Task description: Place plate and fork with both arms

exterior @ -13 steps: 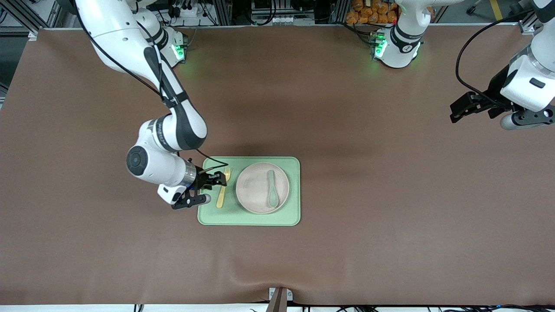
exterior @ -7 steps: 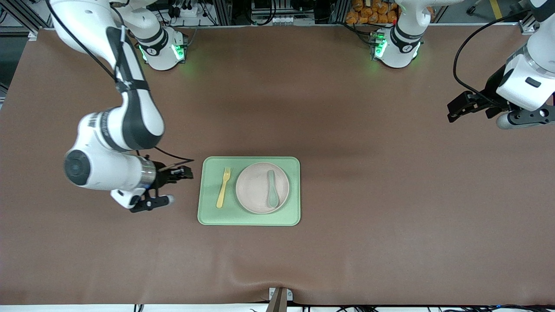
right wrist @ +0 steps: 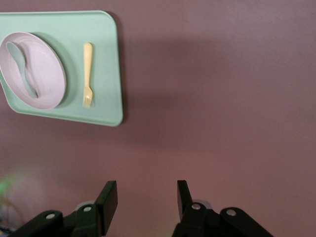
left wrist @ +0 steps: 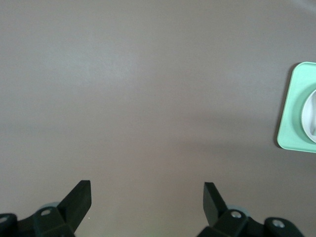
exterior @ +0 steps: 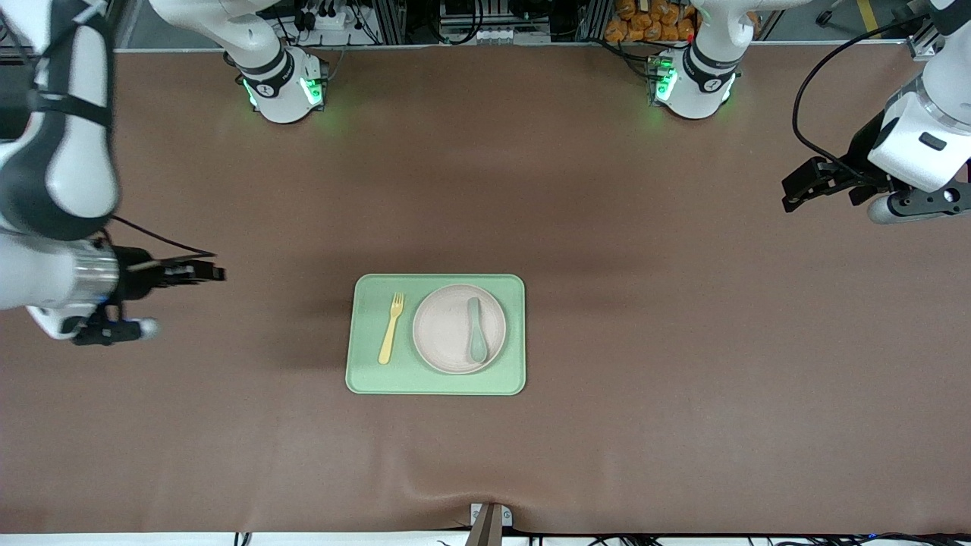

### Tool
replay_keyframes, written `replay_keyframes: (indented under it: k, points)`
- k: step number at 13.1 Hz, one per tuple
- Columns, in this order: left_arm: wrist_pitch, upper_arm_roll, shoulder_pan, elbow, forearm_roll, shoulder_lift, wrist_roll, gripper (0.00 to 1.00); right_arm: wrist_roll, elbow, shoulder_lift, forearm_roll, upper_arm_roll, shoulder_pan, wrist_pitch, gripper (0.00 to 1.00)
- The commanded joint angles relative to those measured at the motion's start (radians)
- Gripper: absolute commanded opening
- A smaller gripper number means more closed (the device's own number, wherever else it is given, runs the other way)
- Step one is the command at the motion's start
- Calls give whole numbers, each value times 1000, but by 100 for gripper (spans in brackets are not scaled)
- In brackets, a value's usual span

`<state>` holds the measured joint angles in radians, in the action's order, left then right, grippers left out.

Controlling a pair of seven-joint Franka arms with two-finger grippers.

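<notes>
- The plate [exterior: 459, 328] sits on a light-green tray [exterior: 435, 383] in the middle of the brown desk [exterior: 607, 425].
- A grey-green spoon [exterior: 476, 329] lies in the plate.
- The fork [exterior: 391, 327] lies flat on the tray just beside the plate, toward the right arm's end of the desk, not touching the plate, its tines pointing away from the front camera.
- The right end effector [exterior: 206, 272] hangs over bare desk, well apart from the tray, at the right arm's end; its fingers [right wrist: 107, 201] stand partly apart with nothing between them.
- The left end effector [exterior: 795, 196] waits over bare desk at the left arm's end, its fingers [left wrist: 79, 196] spread wide and empty.
</notes>
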<state>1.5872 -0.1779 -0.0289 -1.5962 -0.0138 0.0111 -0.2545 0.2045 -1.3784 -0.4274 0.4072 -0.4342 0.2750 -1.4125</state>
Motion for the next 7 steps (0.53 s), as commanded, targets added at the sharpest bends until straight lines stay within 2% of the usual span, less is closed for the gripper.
replay_keyframes:
  k: [1, 2, 4, 7]
  points:
    - [-13, -3, -16, -10, -41, 26, 20, 100, 10, 39, 7, -98, 110, -118, 43, 96]
    - [-13, -3, -16, -8, -41, 27, 20, 100, 16, 39, 39, -132, 162, -175, 44, 100]
    - [-15, -3, -14, -13, -40, 35, 20, 100, 10, 29, 97, -148, 265, -270, 70, 100]
    - [-27, -3, -12, -13, -34, 36, 23, 100, -8, -52, 218, -208, 298, -280, 67, 100]
